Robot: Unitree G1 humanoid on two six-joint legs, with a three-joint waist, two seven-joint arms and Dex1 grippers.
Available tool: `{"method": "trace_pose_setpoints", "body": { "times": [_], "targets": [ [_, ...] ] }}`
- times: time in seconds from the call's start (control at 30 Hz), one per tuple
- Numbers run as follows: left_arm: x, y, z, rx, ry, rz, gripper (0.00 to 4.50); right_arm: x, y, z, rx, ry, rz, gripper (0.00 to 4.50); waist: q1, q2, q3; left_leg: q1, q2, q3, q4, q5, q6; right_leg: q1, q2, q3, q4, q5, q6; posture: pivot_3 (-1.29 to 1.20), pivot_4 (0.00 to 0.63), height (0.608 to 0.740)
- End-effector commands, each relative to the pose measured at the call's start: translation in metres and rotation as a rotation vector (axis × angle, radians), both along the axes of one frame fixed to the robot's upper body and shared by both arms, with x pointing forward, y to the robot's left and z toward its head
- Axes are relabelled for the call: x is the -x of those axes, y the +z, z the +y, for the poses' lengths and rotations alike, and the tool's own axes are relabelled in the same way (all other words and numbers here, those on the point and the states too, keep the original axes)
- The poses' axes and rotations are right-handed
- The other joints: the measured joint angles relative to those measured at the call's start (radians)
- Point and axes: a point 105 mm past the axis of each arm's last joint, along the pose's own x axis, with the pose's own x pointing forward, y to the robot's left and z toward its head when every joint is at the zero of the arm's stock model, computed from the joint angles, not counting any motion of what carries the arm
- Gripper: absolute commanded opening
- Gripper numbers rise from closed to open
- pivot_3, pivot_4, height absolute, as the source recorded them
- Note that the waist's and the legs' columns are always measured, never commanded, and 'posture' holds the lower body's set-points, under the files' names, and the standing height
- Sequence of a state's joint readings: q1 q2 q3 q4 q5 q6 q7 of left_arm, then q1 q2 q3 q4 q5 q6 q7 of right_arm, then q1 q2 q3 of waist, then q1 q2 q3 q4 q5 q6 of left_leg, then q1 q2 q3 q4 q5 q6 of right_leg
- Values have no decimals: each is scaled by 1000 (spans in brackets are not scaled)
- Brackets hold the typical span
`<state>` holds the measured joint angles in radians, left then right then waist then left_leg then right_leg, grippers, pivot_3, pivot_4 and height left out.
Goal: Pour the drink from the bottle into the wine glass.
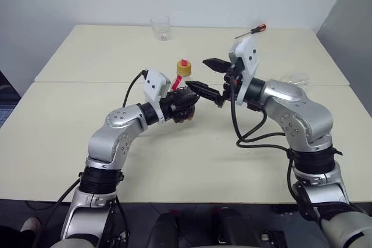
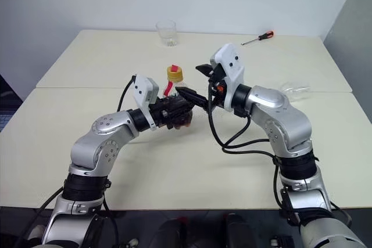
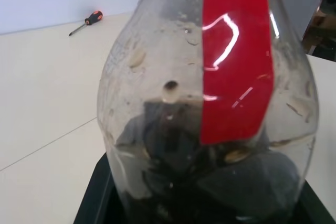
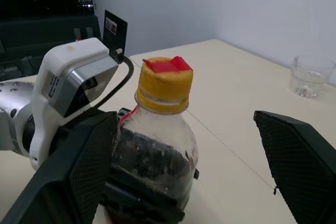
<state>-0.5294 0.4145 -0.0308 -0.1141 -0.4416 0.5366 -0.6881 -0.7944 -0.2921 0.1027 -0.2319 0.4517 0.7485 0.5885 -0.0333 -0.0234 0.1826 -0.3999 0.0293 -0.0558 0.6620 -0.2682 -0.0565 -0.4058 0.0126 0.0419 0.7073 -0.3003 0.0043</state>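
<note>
The left tool (image 2: 174, 111) is clamped around the round belly of the bottle (image 2: 175, 94) and holds it upright above the table (image 1: 70, 103). The yellow-and-red cap (image 4: 164, 85) is on the neck, and the dark drink (image 3: 210, 182) sits low in the belly. The right tool (image 1: 204, 75) stands level right beside the left one, its two black fingers wide apart; one passes close by the bottle's side and the other is up in the air, with the cap between them in the right wrist view.

This looks like the uncapping step, before any pouring. The next move calls for bringing the right tool squarely around the cap, closing, and twisting while the left holds firm.

A wine glass (image 2: 293, 91) seems to lie on the table beyond the right arm. A tumbler (image 1: 161, 28) and a screwdriver (image 1: 251, 31) sit well apart, at the far edge.
</note>
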Motion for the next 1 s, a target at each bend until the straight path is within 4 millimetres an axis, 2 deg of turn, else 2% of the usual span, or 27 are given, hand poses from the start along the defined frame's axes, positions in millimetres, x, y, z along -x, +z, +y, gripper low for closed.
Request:
{"method": "trace_pose_setpoints", "body": {
  "times": [0.03, 0.63, 1.0],
  "targets": [
    [3, 18, -1, 16, -5, -83, 1967, 1, 17, 6, -24, 6, -72, 4437, 1, 0, 0, 0, 0, 0, 0, 0, 0, 0, 0, 0, 0, 0, 0, 0, 150, 740],
    [5, 15, 1, 18, 8, -77, 1967, -6, 29, 9, -64, 7, -94, 4437, 1, 0, 0, 0, 0, 0, 0, 0, 0, 0, 0, 0, 0, 0, 0, 0, 150, 740],
    [4, 16, -2, 23, 1, -79, 1967, -11, 25, 2, -45, -34, -96, 4437, 1, 0, 0, 0, 0, 0, 0, 0, 0, 0, 0, 0, 0, 0, 0, 0, 150, 740]
  ]
}}
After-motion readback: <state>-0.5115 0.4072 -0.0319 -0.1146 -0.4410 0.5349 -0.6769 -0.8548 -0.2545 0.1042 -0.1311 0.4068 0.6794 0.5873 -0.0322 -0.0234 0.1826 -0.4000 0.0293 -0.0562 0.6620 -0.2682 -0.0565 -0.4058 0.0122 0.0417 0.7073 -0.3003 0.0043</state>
